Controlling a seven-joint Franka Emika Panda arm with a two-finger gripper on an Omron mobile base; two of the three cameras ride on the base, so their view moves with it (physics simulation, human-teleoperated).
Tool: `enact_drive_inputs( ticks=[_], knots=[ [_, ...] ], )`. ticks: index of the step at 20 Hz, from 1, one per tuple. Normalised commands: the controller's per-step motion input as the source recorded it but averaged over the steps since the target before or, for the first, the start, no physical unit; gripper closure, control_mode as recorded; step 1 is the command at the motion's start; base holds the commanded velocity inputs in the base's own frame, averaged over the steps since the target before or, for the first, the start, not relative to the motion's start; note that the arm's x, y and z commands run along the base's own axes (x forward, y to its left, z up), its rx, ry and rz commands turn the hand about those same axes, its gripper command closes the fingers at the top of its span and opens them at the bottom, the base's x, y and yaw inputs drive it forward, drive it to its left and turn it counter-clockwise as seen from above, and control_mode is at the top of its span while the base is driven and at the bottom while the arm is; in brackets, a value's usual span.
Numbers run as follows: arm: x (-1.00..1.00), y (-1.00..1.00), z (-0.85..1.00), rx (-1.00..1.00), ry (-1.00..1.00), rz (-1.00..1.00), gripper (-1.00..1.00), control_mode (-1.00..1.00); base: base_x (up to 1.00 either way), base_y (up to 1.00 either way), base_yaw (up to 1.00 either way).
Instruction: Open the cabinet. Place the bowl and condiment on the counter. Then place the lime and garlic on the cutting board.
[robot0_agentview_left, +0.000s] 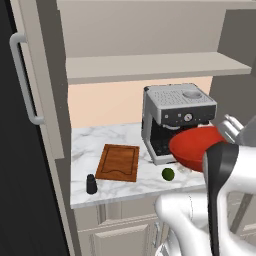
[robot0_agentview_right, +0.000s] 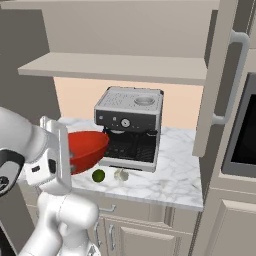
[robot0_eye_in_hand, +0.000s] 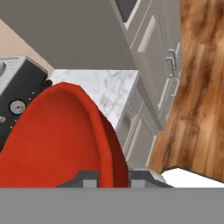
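The bowl (robot0_agentview_left: 196, 147) hangs in the air just in front of the coffee machine (robot0_agentview_left: 175, 112), tilted, with its rim pinched between the closed fingers of the gripper (robot0_eye_in_hand: 113, 177); the hand view shows the red wall of the bowl running down between the two tips. So the step in hand looks to be the setting-down of the bowl on the counter (robot0_agentview_left: 120, 137), with the cabinet (robot0_agentview_left: 150, 65) already open and its shelf bare. The next move, as I judge it, calls for levelling the bowl and lowering it onto a free patch of marble before the fingers let go. Free room is scarce close to the coffee machine: the lime (robot0_agentview_left: 168, 174) lies just before its front, near the counter's edge and below the bowl, and the garlic (robot0_agentview_right: 121, 174) sits just beside the lime, so a straight drop risks landing on either one. Left of the coffee machine lies the cutting board (robot0_agentview_left: 118, 162), which should stay free for the fruit and the bulb, and the condiment (robot0_agentview_left: 91, 183) stands past the board's near left corner, already on the marble. The open cabinet door (robot0_agentview_right: 220, 80) with its bar handle hangs to the right of the coffee machine and could catch a wide swing.
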Motion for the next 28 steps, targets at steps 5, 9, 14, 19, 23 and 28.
enact_drive_inputs(
  ticks=[5,9,14,19,23,28],
  knots=[
    [0.27,-0.63,-0.26,0.1,0.03,-0.1,1.0,-1.0,0.0,0.0,0.0],
    [0.13,-0.56,-0.33,0.2,0.0,-0.15,1.0,-1.0,0.0,0.0,0.0],
    [0.33,-0.27,-0.28,0.08,0.0,-0.11,1.0,-1.0,0.0,0.0,0.0],
    [0.28,-0.35,-0.26,0.0,0.01,-0.12,1.0,-1.0,0.0,0.0,0.0],
    [0.07,-0.51,-0.15,0.04,0.0,-0.08,1.0,-1.0,0.0,0.0,0.0],
    [0.25,-0.15,-0.01,0.1,0.0,0.03,1.0,-1.0,0.0,0.0,0.0]
  ],
)
